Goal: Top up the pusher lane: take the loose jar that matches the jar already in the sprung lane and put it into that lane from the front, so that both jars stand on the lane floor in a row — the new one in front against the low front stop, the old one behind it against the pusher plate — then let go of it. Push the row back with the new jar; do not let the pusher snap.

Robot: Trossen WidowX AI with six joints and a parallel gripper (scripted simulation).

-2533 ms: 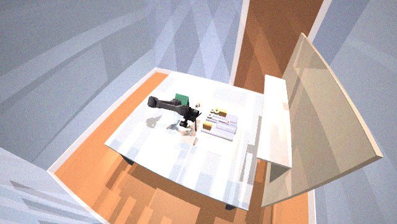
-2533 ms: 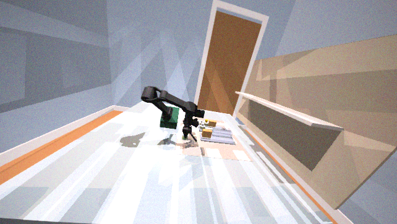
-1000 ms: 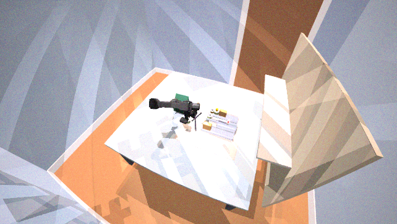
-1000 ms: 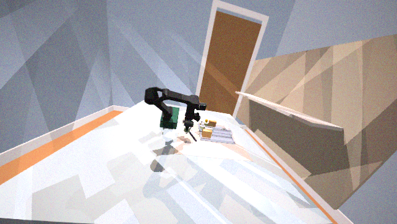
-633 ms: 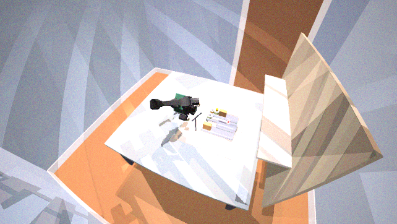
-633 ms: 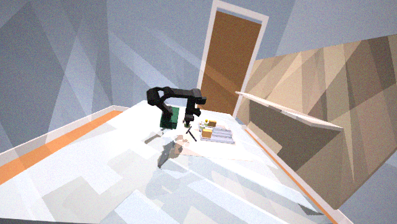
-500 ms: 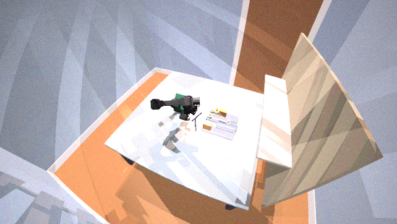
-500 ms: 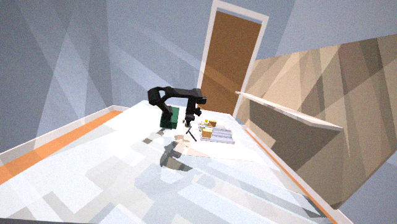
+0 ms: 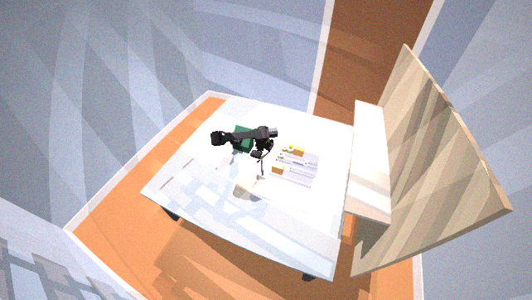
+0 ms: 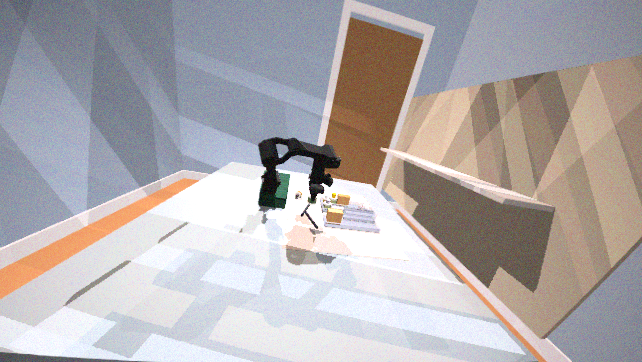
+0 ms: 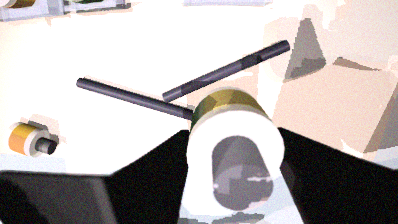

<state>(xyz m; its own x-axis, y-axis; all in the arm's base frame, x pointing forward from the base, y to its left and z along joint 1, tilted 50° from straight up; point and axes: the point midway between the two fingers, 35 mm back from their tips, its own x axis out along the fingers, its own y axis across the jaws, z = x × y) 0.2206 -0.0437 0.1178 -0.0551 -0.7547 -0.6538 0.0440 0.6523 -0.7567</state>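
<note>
My gripper (image 11: 231, 136) (image 10: 315, 194) is shut on a jar (image 11: 227, 100) with an olive-yellow and dark green band, a broad white top and a grey knob. The jar is upright between the fingers, above the table, left of the lane rack (image 9: 311, 179) (image 10: 367, 228). The rack's near edge shows at the top of the wrist view. In it, a jar with an orange-brown band (image 11: 21, 2) and a green-banded jar (image 11: 85, 1) show partly. A loose orange-banded jar (image 11: 21, 139) (image 10: 298, 194) with a dark knob lies on its side on the table. The pusher plate cannot be made out.
Two dark rods (image 11: 135, 98) (image 11: 225, 71) lie between the held jar and the rack. A dark green box (image 9: 244, 145) (image 10: 281, 187) is by the arm's base. Orange blocks (image 9: 298, 152) (image 9: 278, 169) (image 10: 343, 199) (image 10: 334, 215) sit at the rack. A raised shelf (image 9: 370, 157) is at the right.
</note>
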